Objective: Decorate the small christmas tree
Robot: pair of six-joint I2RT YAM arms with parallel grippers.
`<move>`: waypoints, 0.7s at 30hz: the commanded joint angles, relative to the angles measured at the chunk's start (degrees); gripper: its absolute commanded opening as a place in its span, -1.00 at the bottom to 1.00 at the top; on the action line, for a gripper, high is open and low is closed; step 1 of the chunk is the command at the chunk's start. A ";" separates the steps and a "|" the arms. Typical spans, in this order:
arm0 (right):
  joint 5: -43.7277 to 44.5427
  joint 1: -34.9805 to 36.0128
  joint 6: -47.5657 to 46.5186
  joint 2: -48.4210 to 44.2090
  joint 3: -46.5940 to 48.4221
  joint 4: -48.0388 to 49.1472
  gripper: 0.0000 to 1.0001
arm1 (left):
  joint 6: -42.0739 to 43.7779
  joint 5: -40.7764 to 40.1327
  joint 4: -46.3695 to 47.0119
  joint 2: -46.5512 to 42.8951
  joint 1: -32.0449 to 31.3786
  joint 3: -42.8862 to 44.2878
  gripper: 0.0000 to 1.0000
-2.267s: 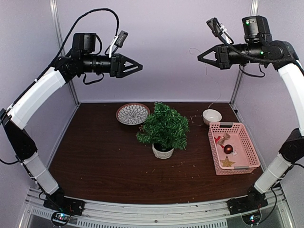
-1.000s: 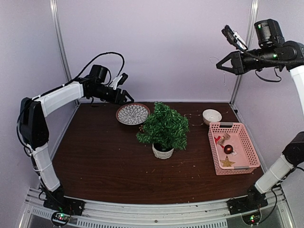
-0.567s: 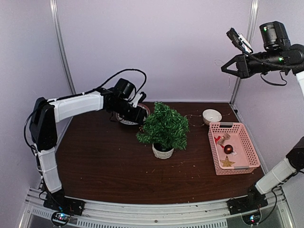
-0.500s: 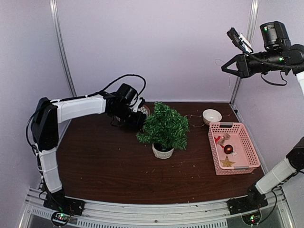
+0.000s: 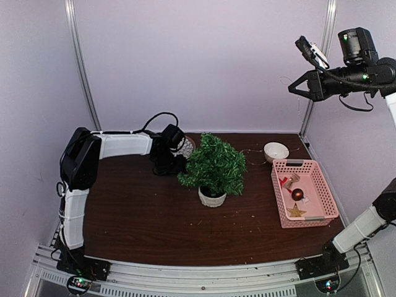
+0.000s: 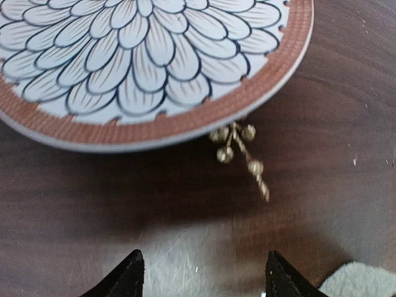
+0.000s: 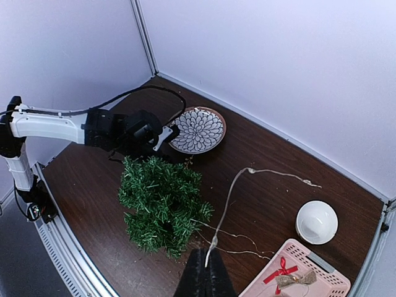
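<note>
In the middle of the table [image 5: 136, 210] the tree [image 5: 213, 164] is stood upright in its white pot, pretty much dead centre. The left gripper [image 5: 168, 166] is parked low down just to the tree's left, right in front of the plate [image 6: 148, 55], with its fingers pointed at the tabletop. Whether the nearest branches are actually brushed can't be made out from above. Its jaws are spread wide and nothing is gripped between them, just bare wood. A little gold beaded sprig [image 6: 241, 151] is seen lying on the table ahead of the fingertips, one end tucked against the plate's rim.

The right gripper [image 5: 292, 87] is held way up high at the back right, well apart from the tree. It's clamped tight, and a thin wire [image 7: 230, 192] is pinched at the tips and trailed down onto the table behind the tree. Off to the tree's right a white bowl [image 5: 276, 150] is set, and a pink basket [image 5: 325, 192] with a few ornaments in it is placed just in front of that.
</note>
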 commanded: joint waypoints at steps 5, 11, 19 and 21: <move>1.07 -0.28 -0.07 0.03 1.39 -0.38 -1.00 | -1.75 -4.08 1.89 8.15 -0.45 9.32 0.33; 0.83 -0.28 -0.08 0.44 1.47 -0.17 -1.00 | 0.09 -6.72 1.05 14.09 -0.75 15.44 0.19; 0.48 -0.28 -0.08 1.11 1.49 0.10 -1.00 | 1.09 -8.35 -2.11 18.69 -0.76 18.51 0.01; 0.42 -0.32 -0.08 1.20 1.36 0.23 -1.00 | 1.29 -8.36 -1.89 18.89 -0.76 17.93 -0.12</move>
